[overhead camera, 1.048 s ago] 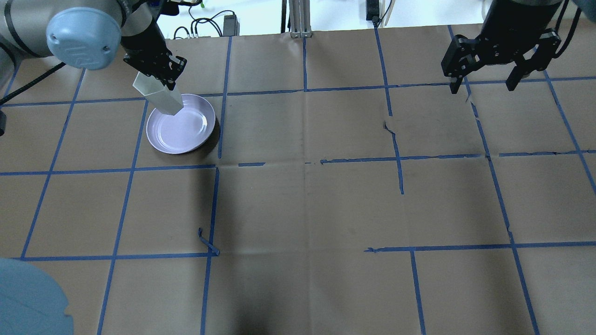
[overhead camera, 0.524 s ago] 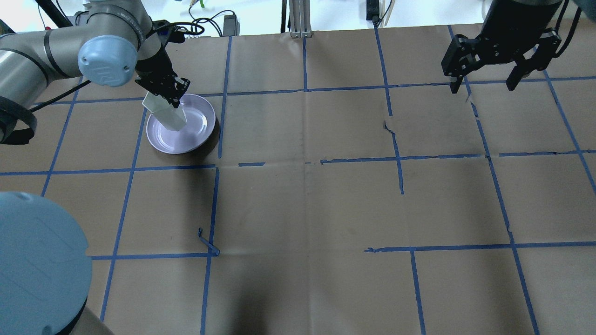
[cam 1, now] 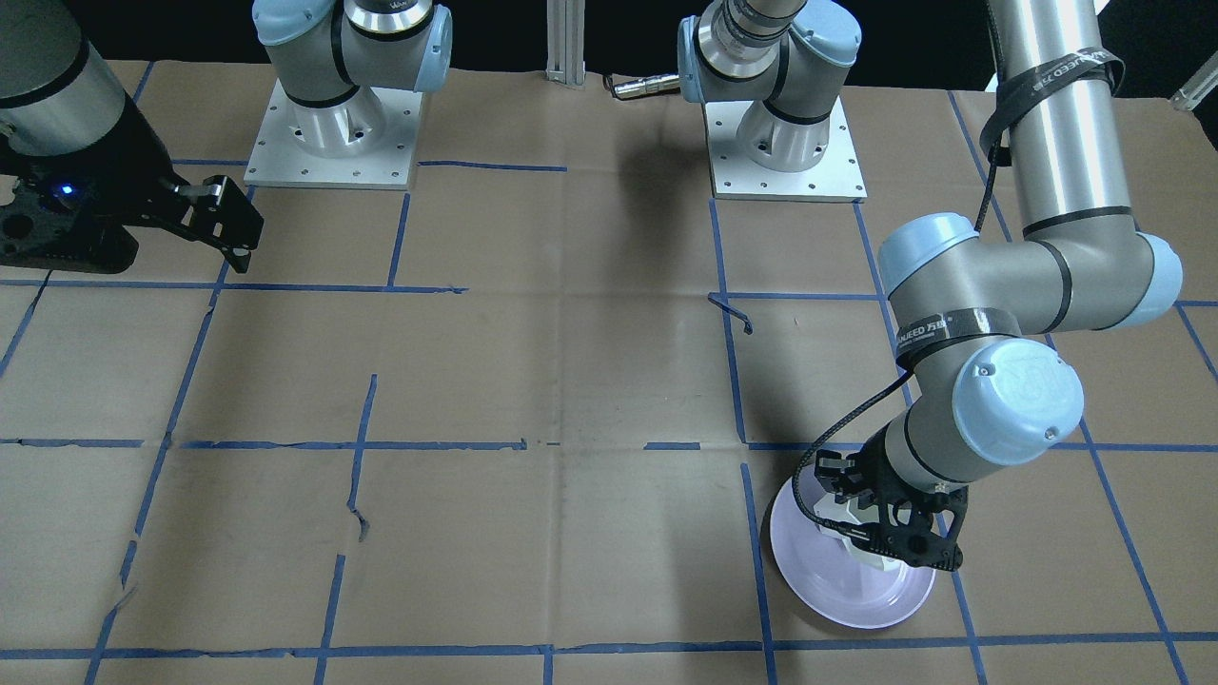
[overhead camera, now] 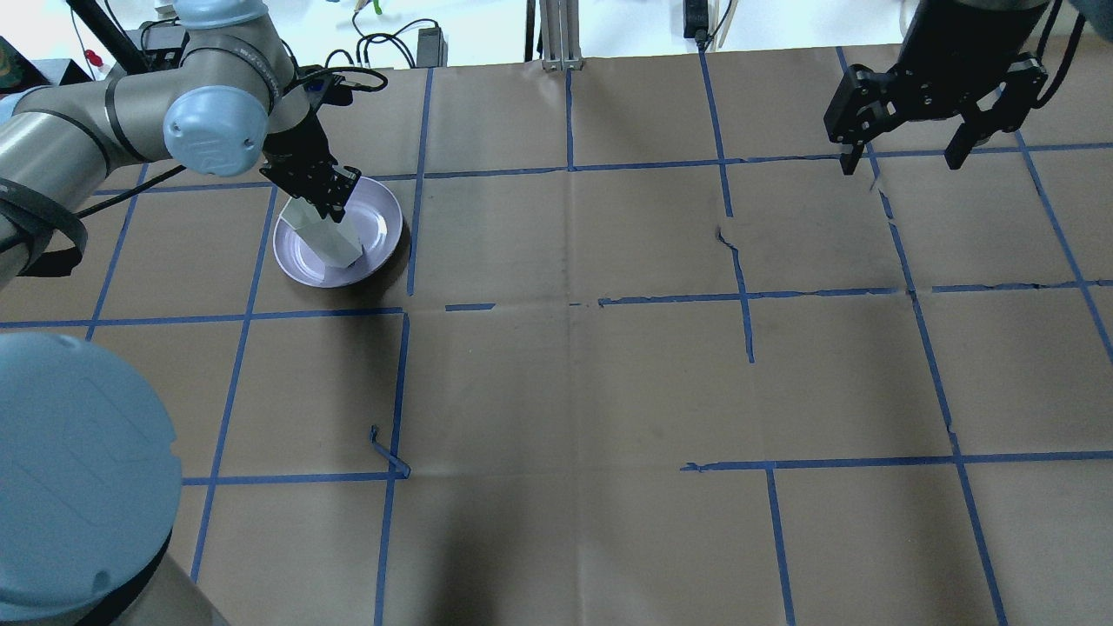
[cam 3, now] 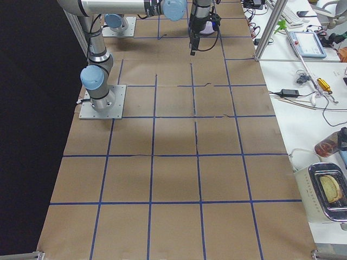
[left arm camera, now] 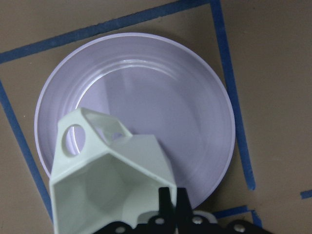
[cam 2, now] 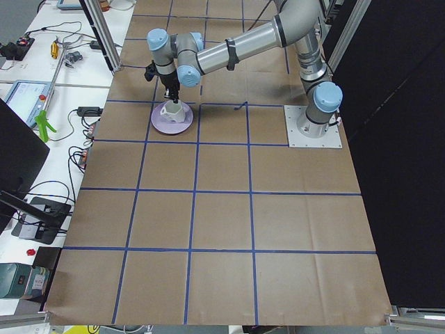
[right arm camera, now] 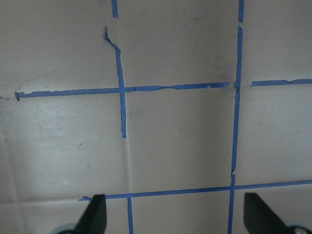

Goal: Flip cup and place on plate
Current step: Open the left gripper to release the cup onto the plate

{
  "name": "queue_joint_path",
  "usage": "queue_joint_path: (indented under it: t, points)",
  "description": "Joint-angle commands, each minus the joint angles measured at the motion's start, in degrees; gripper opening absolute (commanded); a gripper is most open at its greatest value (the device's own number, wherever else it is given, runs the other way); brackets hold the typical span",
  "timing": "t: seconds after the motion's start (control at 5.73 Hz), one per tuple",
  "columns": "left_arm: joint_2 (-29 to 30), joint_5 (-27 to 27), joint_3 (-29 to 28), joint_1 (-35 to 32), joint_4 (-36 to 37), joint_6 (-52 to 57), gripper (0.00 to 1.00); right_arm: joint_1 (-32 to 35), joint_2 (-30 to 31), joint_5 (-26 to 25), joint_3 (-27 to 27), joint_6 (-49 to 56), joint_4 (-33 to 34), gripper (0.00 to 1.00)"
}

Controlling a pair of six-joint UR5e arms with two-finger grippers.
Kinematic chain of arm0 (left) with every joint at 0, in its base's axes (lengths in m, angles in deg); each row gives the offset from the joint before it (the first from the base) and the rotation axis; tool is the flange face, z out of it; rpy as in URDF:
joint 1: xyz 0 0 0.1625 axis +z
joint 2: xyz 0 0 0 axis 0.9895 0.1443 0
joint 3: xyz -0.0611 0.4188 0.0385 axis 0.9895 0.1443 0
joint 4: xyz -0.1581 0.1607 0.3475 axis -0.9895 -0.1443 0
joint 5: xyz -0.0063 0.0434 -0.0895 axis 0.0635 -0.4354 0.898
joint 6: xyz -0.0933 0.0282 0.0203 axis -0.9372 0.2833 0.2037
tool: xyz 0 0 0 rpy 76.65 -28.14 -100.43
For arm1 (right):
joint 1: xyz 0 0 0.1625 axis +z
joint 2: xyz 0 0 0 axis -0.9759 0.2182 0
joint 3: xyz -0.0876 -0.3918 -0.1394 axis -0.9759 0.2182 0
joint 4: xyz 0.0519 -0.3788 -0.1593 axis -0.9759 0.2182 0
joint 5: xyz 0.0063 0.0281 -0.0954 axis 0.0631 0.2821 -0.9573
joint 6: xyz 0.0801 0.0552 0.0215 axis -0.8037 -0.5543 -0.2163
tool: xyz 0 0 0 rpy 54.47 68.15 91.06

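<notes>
straddling one wall of the cup at its rim, the left tool is opening to let go of it, mouth-up at the plate. the cup's angular handle points away from the fingers. the cup sits low, inside the plate's rim; whether its base touches cannot be told. the plate lies on the worktop. well apart, the right tool hangs with jaws spread wide above the blue tape lines.

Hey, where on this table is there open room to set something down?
Bare brown paper spans the middle squares, between the plate and the right pincer, and the rows toward the robot. Crowded only far left: the left pincer is letting go of the cup at the plate.
</notes>
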Motion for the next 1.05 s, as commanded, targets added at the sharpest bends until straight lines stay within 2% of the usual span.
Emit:
queue_joint_path:
  t: [0.0,0.17,0.52,0.87]
  points:
    - [-1.28,-0.63,-1.7,0.14,-0.11,-0.02,0.99,0.0,0.0,0.0,0.0,0.0,0.08,1.0]
    - [-3.9,-0.89,-2.06,0.4,-2.11,-0.02,0.99,0.0,0.0,0.0,0.0,0.0,-0.01,1.0]
    - [-13.91,-0.98,-1.89,0.58,-12.55,-1.15,0.99,0.0,0.0,0.0,0.0,0.0,0.08,1.0]
    - [-21.73,-0.54,-1.71,-2.12,-19.94,-12.79,0.99,0.0,0.0,0.0,0.0,0.0,-0.01,1.0]
